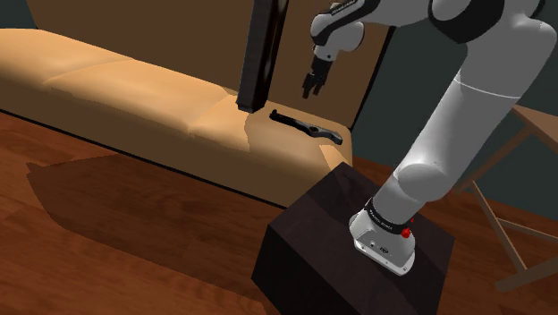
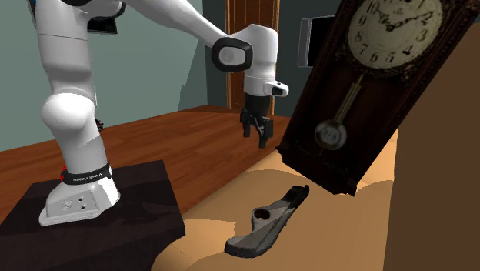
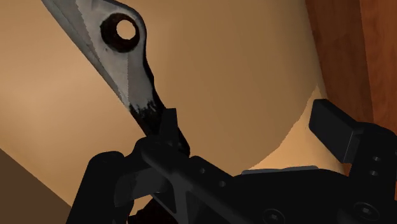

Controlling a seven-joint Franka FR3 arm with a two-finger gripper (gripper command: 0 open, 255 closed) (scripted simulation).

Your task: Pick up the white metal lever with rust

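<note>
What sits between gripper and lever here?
Nothing; in the shoulder view, bare air separates the open black gripper from the grey, dark-tipped lever on the tan sofa.

Dim, warm light (soft shadows).

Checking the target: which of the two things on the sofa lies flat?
The grey lever, with a round hole, lies flat on the sofa seat; the dark pendulum clock stands tilted.
</note>
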